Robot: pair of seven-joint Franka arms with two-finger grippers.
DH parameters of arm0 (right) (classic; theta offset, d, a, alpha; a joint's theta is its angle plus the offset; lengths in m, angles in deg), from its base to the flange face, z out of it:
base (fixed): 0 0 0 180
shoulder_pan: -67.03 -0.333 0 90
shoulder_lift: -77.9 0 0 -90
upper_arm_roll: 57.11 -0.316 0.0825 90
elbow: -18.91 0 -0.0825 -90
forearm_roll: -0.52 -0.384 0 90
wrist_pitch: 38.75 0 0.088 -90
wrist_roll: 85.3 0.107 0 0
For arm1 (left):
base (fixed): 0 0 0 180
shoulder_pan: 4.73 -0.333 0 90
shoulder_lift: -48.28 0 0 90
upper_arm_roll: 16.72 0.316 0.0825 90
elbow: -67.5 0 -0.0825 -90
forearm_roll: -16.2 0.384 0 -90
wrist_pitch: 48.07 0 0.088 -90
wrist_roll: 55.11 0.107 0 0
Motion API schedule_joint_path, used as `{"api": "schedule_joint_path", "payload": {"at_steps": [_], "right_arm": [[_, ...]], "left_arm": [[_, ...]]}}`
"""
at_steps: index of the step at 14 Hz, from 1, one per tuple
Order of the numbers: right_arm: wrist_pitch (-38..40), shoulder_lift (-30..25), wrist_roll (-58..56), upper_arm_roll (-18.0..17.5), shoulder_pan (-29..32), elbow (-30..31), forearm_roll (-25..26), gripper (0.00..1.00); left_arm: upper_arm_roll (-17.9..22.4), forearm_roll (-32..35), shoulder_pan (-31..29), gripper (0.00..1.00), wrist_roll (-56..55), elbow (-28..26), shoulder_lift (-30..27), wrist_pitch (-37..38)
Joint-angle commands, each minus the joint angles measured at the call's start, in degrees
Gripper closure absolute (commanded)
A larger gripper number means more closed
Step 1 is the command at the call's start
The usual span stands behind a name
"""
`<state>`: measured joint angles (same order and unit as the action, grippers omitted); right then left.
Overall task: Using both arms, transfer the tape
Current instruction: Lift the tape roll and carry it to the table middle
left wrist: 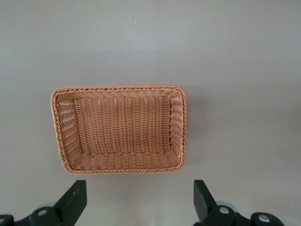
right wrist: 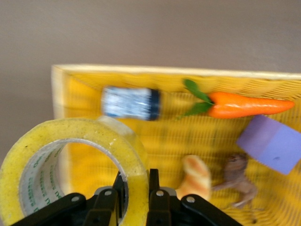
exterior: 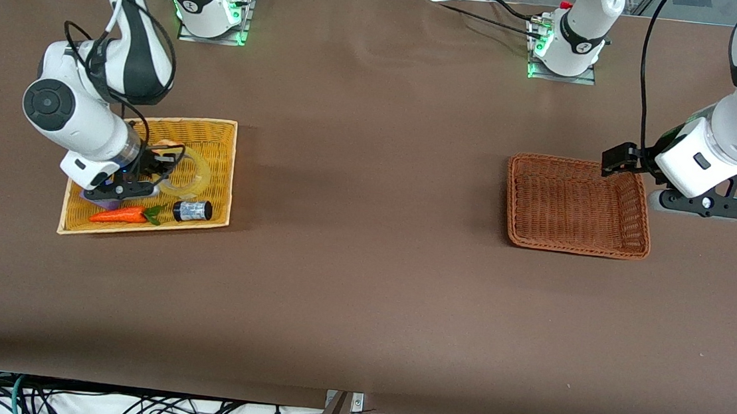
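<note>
Above the yellow basket (exterior: 219, 174), the right end effector (right wrist: 134, 188) pinches the tape (right wrist: 70, 165) wall, over a carrot (exterior: 119, 214) and small cylinder (exterior: 193, 210). Spread wide, the left end effector (left wrist: 138, 200) hovers by the brown basket (exterior: 638, 217), holding nothing.

A yellow basket (exterior: 224, 174) holds a carrot (exterior: 118, 214) and cylinder (exterior: 193, 210); a brown basket (exterior: 575, 242) sits apart.

The right arm bends down near its end of the desk, its right pincer (exterior: 157, 168) (right wrist: 134, 188) clamped tight on something. The left arm waits near its own end, raised, its left pincer (exterior: 619, 159) (left wrist: 139, 197) spread wide.
</note>
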<state>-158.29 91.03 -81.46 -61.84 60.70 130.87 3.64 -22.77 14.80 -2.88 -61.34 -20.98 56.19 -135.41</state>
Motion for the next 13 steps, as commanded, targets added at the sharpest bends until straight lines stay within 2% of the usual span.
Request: {"api": "schedule_joint_path", "payload": {"at_steps": [1, 4, 8, 11, 13], "right_arm": [[4.0, 2.4, 11.9, -5.5, -2.2, -7.6, -0.4, 1.00], [4.6, 7.4, 23.2, -6.5, -8.3, -15.3, -0.4, 1.00], [6.4, 17.3, 37.3, -6.5, -16.5, -27.1, -0.2, 1.00], [5.8, 22.9, 44.8, -6.3, -22.0, -32.4, 0.6, 1.00], [5.4, 25.4, 46.3, -6.2, -23.5, -33.8, 1.5, 1.00]], "left_arm": [[-0.5, 1.8, -0.3, 0.00, 0.3, 1.3, 0.4, 0.9], [-0.5, 1.8, -0.4, 0.00, 0.3, 1.3, 0.5, 0.9], [-0.5, 1.8, -0.4, 0.00, 0.3, 1.3, 0.5, 0.9], [-0.5, 1.8, -0.4, 0.00, 0.3, 1.3, 0.5, 0.9], [-0.5, 1.8, -0.4, 0.00, 0.3, 1.3, 0.5, 0.9]]}}
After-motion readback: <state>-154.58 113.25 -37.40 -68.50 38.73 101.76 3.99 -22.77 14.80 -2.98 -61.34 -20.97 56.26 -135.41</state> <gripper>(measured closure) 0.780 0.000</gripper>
